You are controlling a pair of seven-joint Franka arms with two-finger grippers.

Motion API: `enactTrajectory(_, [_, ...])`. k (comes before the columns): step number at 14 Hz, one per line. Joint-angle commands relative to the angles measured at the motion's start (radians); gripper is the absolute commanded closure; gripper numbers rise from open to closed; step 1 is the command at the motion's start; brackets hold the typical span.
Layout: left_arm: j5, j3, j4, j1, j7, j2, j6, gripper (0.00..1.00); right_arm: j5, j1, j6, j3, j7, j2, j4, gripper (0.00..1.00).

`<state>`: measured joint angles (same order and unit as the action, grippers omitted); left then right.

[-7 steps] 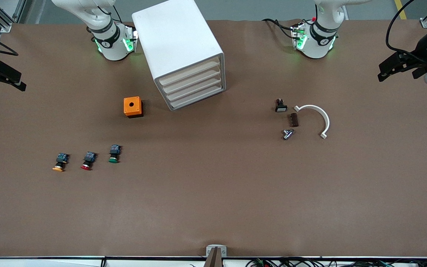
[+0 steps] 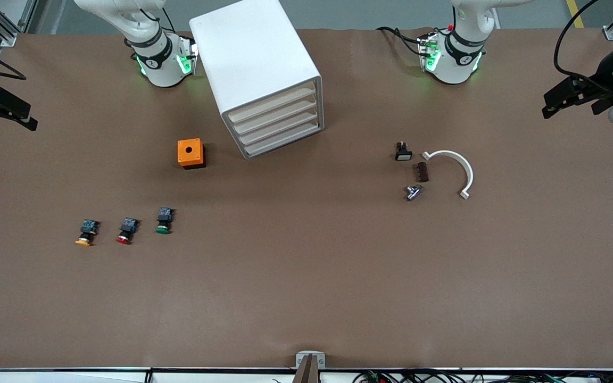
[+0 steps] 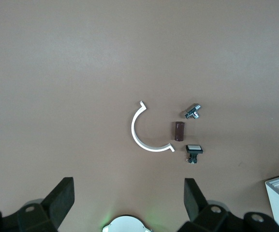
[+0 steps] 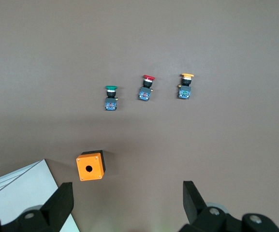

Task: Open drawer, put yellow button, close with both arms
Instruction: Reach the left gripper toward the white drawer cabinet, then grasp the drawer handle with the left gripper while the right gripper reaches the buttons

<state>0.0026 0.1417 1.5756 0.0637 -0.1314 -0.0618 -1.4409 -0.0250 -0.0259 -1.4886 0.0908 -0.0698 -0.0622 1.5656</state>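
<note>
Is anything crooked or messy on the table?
Only the white cabinet looks askew: it sits turned at an angle to the table edge. Its four drawers, the top drawer included, are shut. The yellow button lies on its side in a row with two others. Nothing looks spilled or broken.

No legible text, brand or number anywhere. Only a small dark round mark on the black band of each arm base (image 2: 152, 63) (image 2: 464, 59), too small to read. No label on the white cabinet (image 2: 256, 74), the orange box (image 2: 190, 152) or the three push-buttons, the yellow button (image 2: 85, 233) among them. Nothing printed on the brown worktop (image 2: 306, 276) either.
</note>
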Motion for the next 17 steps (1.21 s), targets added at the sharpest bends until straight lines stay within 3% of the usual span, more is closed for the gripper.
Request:
enactTrajectory(1, [0.027,0.016,-0.046,-0.010,-0.014,0.088,0.034,0.00,0.008,0.006,-0.002,-0.003,-0.008,-0.028,0.025,0.00])
enactTrajectory(3, [0.027,0.044,-0.042,-0.022,-0.126,0.137,-0.002,0.00,0.008,0.006,-0.001,-0.003,-0.011,-0.025,0.024,0.00])
enactTrajectory(8, [0.013,0.174,-0.042,-0.071,-0.610,0.310,-0.127,0.00,0.007,0.008,0.007,-0.002,-0.015,-0.019,0.014,0.00])
enactTrajectory(13, [-0.018,0.176,-0.051,-0.238,-1.063,0.486,-0.225,0.00,0.011,0.011,0.008,0.000,-0.005,-0.008,-0.004,0.00])
enactTrajectory(15, [-0.027,0.176,-0.081,-0.310,-1.178,0.548,-0.243,0.00,0.039,0.012,-0.002,0.000,-0.014,0.045,-0.016,0.00])
enactTrajectory(17, [-0.108,0.176,-0.126,-0.361,-1.345,0.611,-0.245,0.00,0.108,0.014,-0.048,-0.002,-0.016,0.126,-0.018,0.00])
